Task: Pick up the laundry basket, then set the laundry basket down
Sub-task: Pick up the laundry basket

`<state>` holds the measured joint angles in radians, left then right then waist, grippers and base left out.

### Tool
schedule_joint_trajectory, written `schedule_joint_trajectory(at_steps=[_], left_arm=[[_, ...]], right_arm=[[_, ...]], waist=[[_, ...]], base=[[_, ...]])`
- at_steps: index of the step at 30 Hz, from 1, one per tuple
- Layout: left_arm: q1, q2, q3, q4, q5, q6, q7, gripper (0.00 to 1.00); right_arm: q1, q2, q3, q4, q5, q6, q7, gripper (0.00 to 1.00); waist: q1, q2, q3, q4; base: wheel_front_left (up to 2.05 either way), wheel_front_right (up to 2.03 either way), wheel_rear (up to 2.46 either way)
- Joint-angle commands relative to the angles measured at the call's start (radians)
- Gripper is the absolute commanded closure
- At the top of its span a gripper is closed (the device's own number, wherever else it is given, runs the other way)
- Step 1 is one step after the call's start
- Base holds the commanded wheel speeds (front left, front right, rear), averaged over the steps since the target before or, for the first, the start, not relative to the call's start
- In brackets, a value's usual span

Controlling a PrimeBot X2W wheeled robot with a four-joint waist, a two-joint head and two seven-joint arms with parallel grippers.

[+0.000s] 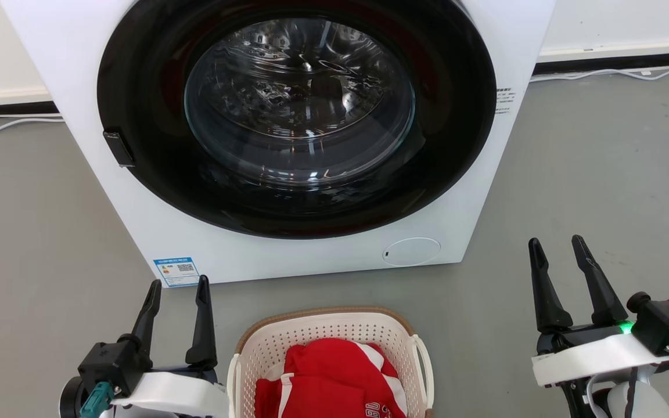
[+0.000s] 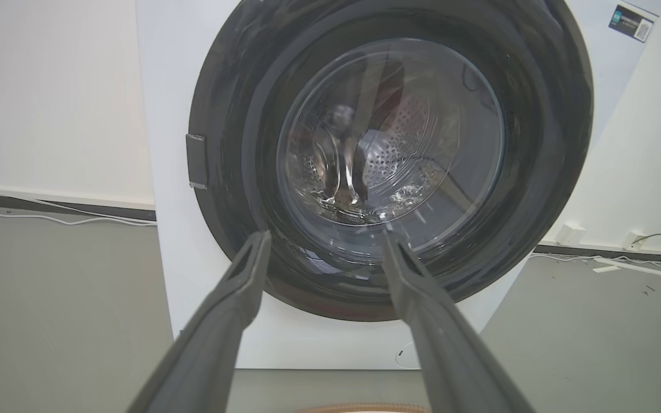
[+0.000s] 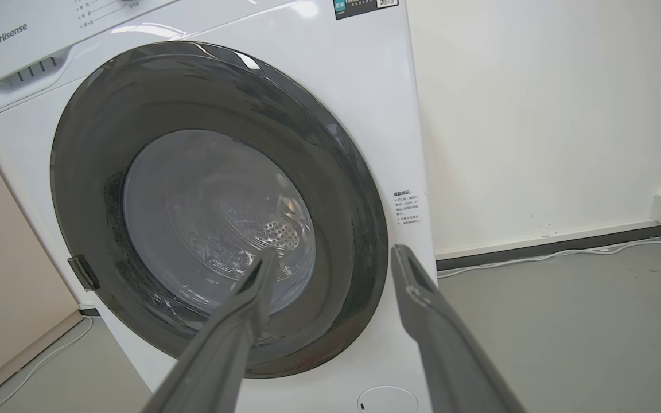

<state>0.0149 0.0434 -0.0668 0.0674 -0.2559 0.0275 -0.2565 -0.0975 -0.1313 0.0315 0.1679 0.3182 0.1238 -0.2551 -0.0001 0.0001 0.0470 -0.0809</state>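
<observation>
The laundry basket (image 1: 334, 334), carrying a red garment (image 1: 334, 371), sat on the grey floor (image 1: 601, 174) in front of the closed washing machine (image 1: 288, 255). The left end effector (image 1: 179, 283) hovered just beside it and the right end effector (image 1: 556, 241) farther off, both spread and empty. The pick-up looked not yet begun. Each would likely need to reach the white loop handles (image 1: 424, 351).

cream perforated laundry basket (image 1: 265, 348), red-white garment (image 1: 334, 377)
</observation>
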Motion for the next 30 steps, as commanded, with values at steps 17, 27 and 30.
schedule_joint_trajectory(at_steps=[17, 27, 30], left_arm=[[-0.047, 0.007, 0.053, 0.002, -0.009, -0.019, -0.005, 0.00], [-0.063, 0.007, 0.066, 0.027, -0.012, -0.034, -0.005, 0.00], [-0.067, 0.007, 0.072, 0.032, -0.010, -0.038, -0.005, 0.00]], right_arm=[[-0.013, -0.005, 0.013, -0.031, -0.011, 0.007, -0.007, 0.00], [-0.018, -0.005, 0.014, -0.028, -0.011, 0.007, -0.007, 0.00], [-0.019, -0.001, 0.013, -0.028, -0.010, 0.007, -0.007, 0.00]], waist=[[0.0001, -0.0001, 0.012, 0.006], [0.0001, -0.0001, 0.018, 0.004], [0.0001, -0.0001, 0.020, 0.003]], base=[[0.00, 0.00, 0.00], [0.00, 0.00, 0.00], [0.00, 0.00, 0.00]])
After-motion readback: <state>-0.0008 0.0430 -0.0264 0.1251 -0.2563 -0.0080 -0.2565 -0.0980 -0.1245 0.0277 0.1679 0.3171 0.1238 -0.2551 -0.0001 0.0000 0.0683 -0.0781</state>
